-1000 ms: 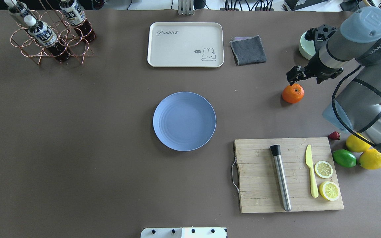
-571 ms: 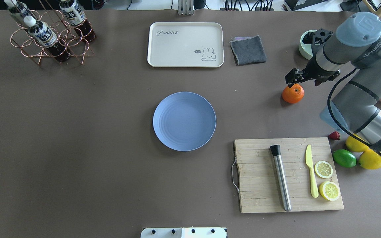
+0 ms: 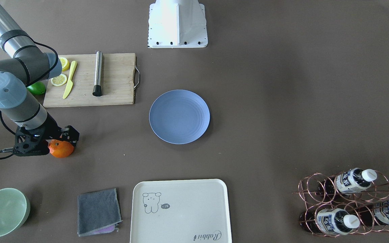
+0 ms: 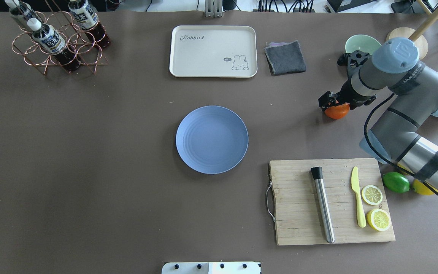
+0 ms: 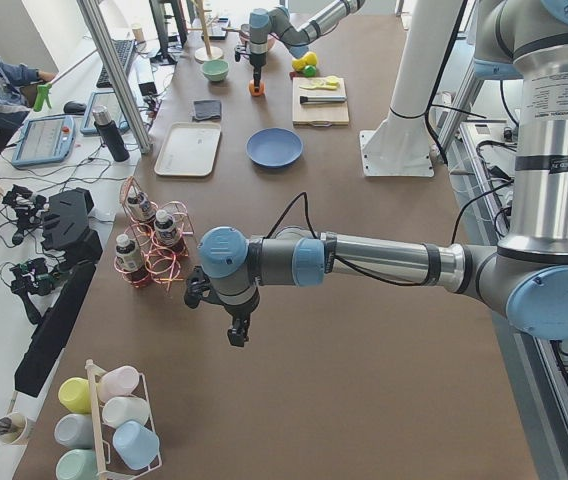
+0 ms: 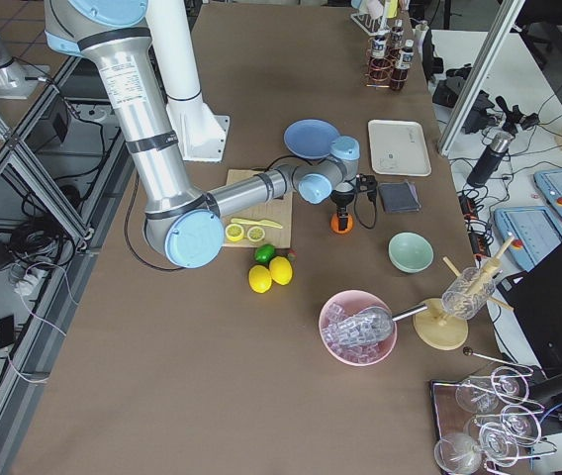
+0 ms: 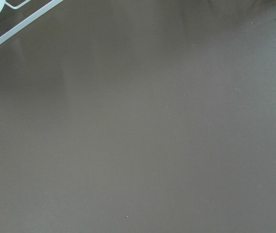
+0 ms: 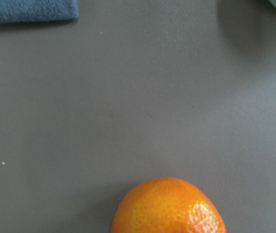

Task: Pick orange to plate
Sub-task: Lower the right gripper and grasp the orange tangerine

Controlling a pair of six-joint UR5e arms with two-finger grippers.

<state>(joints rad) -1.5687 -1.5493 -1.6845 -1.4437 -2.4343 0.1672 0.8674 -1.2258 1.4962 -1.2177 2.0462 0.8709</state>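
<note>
The orange (image 4: 337, 112) rests on the brown table at the right, far from the periwinkle-blue plate (image 4: 212, 139) in the middle. My right gripper (image 4: 332, 103) is low over the orange and open, its black fingers (image 3: 72, 134) straddling the fruit and hiding its top from overhead. In the front-facing view the orange (image 3: 61, 149) sits on the table under the gripper (image 3: 61, 140). The right wrist view shows the orange (image 8: 167, 208) at the bottom edge, no fingers visible. My left gripper (image 5: 236, 335) hangs over bare table far from both; it is open.
A cutting board (image 4: 299, 205) with a steel muddler, yellow knife and lemon slices lies near the right front. A lime (image 4: 395, 182) and lemon (image 4: 422, 188) sit beside it. The mint bowl (image 4: 361, 43), grey cloth (image 4: 285, 57), cream tray (image 4: 213, 51) and bottle rack (image 4: 57, 38) line the far edge.
My right gripper has dropped from just above the orange to down around it, now covering its top. The orange and plate have not moved.
</note>
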